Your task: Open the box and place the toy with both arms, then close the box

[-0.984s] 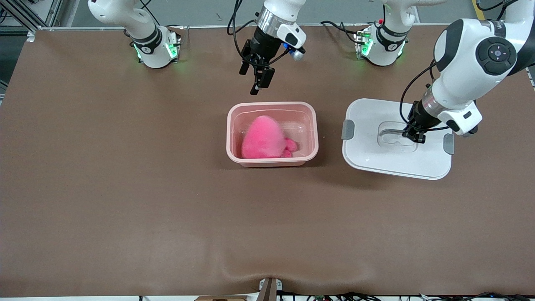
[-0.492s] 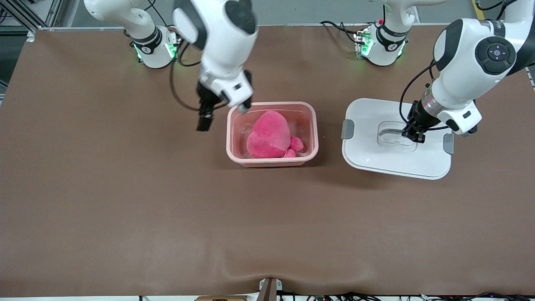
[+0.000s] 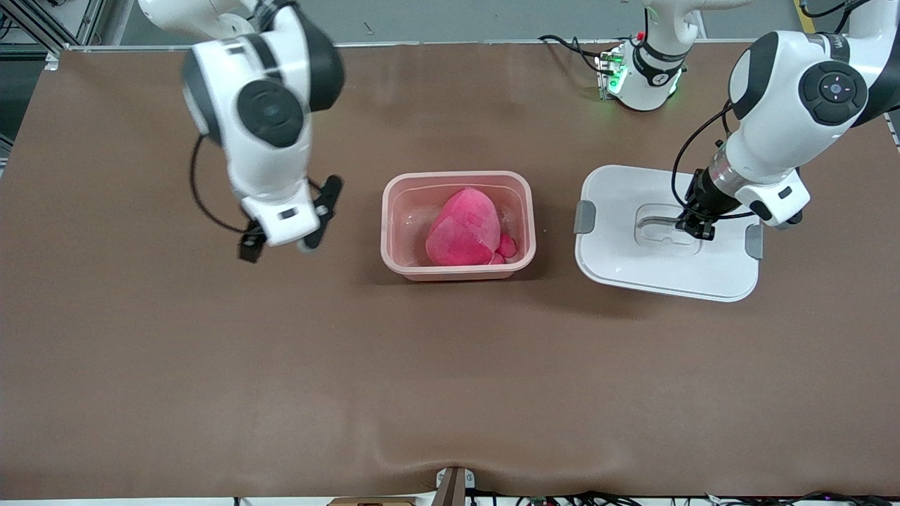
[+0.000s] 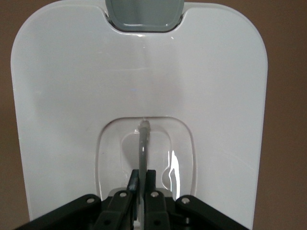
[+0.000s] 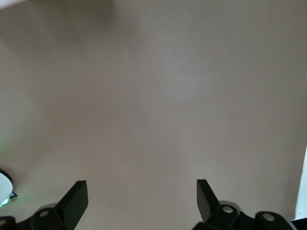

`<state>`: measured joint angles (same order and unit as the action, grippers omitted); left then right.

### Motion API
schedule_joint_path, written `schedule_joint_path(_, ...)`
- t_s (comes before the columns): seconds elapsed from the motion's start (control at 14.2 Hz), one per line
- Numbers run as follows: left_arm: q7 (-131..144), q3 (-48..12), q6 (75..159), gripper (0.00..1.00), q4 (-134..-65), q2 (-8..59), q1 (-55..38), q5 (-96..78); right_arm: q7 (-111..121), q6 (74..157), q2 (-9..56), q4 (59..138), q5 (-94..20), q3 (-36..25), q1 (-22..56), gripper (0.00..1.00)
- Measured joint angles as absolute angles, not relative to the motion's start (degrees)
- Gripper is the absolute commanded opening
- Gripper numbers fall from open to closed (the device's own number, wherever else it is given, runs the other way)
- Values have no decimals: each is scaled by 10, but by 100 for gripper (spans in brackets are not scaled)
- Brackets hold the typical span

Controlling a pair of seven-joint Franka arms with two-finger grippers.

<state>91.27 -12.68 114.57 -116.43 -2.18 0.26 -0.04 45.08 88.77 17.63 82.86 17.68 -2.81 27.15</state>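
The pink box [image 3: 388, 232] stands open in the middle of the table, and the hot-pink toy [image 3: 464, 228] lies inside it. The white lid [image 3: 661, 270] is held up above the table beside the box, toward the left arm's end. My left gripper [image 3: 696, 228] is shut on the thin handle [image 4: 143, 141] in the lid's recess; in the left wrist view the gripper [image 4: 142, 175] pinches it. My right gripper [image 3: 288, 232] is open and empty over bare table beside the box, toward the right arm's end. In the right wrist view the gripper [image 5: 140, 191] shows mostly table.
Grey clips [image 3: 584, 216] [image 3: 754, 241] sit at the lid's two ends; one shows in the left wrist view [image 4: 144, 12]. The brown table mat [image 3: 450, 393] stretches wide nearer the front camera. The left arm's base [image 3: 643, 77] stands at the table's top edge.
My right arm swung from above the box's far rim to over the table at its own end. The toy settled and shifted slightly in the box. The left arm has not moved.
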Motion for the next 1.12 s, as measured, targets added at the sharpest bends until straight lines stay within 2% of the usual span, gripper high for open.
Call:
schedule_joint_path(0.56, 913, -130, 1149, 0, -1163, -23, 1, -1, 444, 934, 94, 913, 46, -30, 55, 100)
schedule_joint_path(0.77, 913, -143, 1151, 0, -1159, -23, 1, -19, 368, 966, 62, 955, 34, -29, 27, 100)
schedule_joint_path(1.12, 952, -178, 1152, 0, -1146, -20, 0, -25, 193, 975, -13, 1031, 33, -18, 28, 100)
